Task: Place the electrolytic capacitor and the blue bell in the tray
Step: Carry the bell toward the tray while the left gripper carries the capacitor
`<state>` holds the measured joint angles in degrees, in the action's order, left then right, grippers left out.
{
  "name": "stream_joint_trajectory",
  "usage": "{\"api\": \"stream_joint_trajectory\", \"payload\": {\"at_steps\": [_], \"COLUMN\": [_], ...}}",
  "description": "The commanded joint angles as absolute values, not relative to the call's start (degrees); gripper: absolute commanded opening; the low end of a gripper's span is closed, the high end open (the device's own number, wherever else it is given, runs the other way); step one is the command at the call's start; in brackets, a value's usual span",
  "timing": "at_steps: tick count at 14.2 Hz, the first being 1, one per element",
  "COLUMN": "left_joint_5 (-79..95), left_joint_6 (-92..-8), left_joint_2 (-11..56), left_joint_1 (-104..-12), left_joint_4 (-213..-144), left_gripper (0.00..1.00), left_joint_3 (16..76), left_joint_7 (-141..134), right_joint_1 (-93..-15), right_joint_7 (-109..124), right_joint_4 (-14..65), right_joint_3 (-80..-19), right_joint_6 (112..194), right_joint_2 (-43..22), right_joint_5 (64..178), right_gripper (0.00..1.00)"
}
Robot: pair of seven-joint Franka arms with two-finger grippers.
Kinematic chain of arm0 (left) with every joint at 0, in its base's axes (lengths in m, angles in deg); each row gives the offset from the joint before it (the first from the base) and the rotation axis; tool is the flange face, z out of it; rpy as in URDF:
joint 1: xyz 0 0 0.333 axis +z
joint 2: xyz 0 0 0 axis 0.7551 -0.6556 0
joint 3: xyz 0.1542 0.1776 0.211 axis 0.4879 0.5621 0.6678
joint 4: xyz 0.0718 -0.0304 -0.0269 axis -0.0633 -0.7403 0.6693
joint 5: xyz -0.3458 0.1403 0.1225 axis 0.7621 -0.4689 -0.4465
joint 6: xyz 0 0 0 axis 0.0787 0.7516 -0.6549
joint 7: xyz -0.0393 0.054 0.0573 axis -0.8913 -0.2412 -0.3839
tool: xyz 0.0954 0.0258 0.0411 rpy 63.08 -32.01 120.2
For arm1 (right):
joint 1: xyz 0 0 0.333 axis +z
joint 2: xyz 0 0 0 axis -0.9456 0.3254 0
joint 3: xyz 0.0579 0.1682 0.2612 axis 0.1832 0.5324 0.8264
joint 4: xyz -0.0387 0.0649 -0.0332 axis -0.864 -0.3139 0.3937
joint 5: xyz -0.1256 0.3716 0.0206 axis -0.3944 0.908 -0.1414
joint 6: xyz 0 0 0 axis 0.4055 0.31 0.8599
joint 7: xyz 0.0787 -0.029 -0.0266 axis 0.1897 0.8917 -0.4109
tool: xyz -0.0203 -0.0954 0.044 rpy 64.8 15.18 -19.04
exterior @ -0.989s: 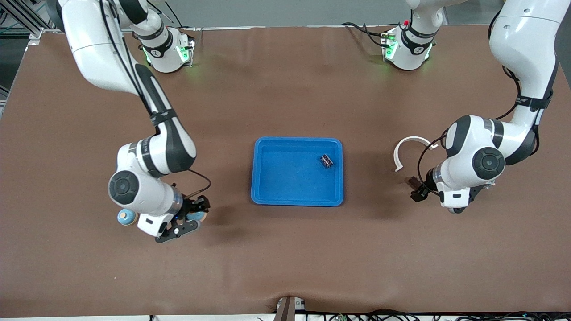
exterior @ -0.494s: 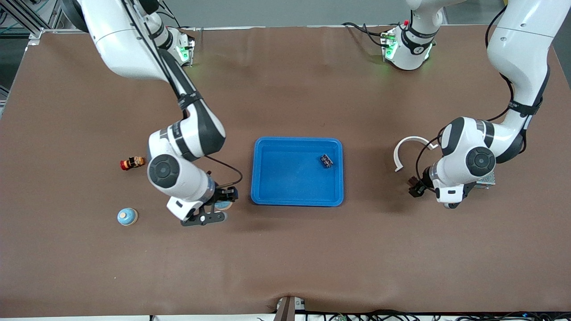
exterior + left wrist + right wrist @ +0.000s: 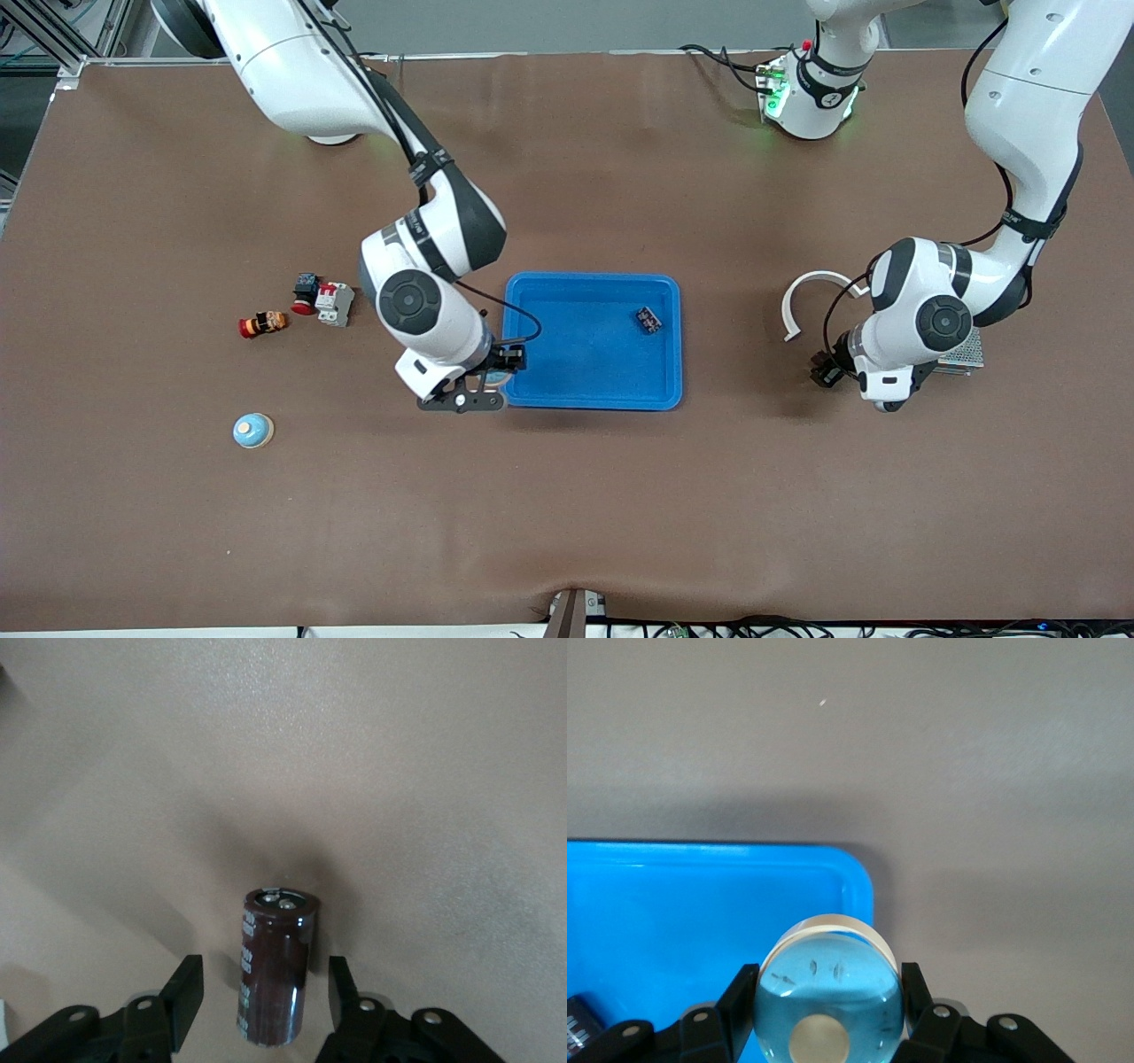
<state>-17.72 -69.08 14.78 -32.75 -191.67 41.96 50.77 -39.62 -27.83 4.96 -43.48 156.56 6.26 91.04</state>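
Note:
The bright-blue tray (image 3: 592, 400) lies mid-table with a small black part (image 3: 648, 320) in it. My right gripper (image 3: 485, 387) is shut on the blue bell (image 3: 830, 992), a pale-blue dome with a beige knob. It hangs over the tray's rim (image 3: 744, 855), at the corner toward the right arm's end. Toward the left arm's end, my left gripper (image 3: 824, 368) is low over the table. Its fingers (image 3: 184, 992) flank the electrolytic capacitor (image 3: 275, 974), a dark-brown cylinder lying on its side. The left gripper (image 3: 264, 974) is open, with a gap on each side of the can.
A second blue domed bell (image 3: 253, 431) sits toward the right arm's end, nearer the camera. Small red-and-black parts (image 3: 263, 323) and a white breaker (image 3: 335, 303) lie farther back there. A white curved strip (image 3: 815, 283) and a metal mesh piece (image 3: 964, 353) lie by the left arm.
The right arm carried the blue bell from the right arm's end of the table to the tray's corner. The left gripper's fingers have drawn in around the capacitor.

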Motion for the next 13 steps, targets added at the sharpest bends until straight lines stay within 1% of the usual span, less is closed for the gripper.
{"api": "stream_joint_trajectory", "payload": {"at_steps": [1,2,3,8,10,13], "left_joint_5": [-18.8,-18.8,-18.8,-18.9,-18.9,-18.6], "left_joint_6": [-70.4,-70.4,-70.4,-69.4,-64.4,-55.7], "left_joint_2": [14.8,14.8,14.8,16.7,18.8,19.0], "left_joint_1": [-32.2,-32.2,-32.4,-33.6,-35.2,-35.6], "left_joint_4": [-192.1,-192.1,-192.0,-190.7,-188.4,-182.4], "left_gripper": [0.17,0.05,0.0,0.0,0.0,0.0], "left_joint_3": [41.6,41.6,41.6,40.0,39.2,34.7], "left_joint_7": [50.5,50.4,50.5,51.0,51.1,51.9], "right_joint_1": [-37.6,-36.9,-36.0,-33.1,-32.1,-31.1], "right_joint_7": [-31.1,-32.1,-33.1,-36.6,-36.8,-37.2], "right_joint_4": [9.5,10.1,10.3,15.1,17.1,18.9], "right_joint_3": [-44.1,-44.1,-44.1,-44.2,-44.2,-44.2], "right_joint_6": [159.2,159.7,160.3,167.2,169.9,171.9], "right_joint_2": [4.1,4.1,4.1,4.1,4.1,4.1], "right_joint_5": [91.7,91.7,91.7,91.6,91.6,91.6], "right_gripper": [0.59,0.59,0.59,0.59,0.59,0.59]}}
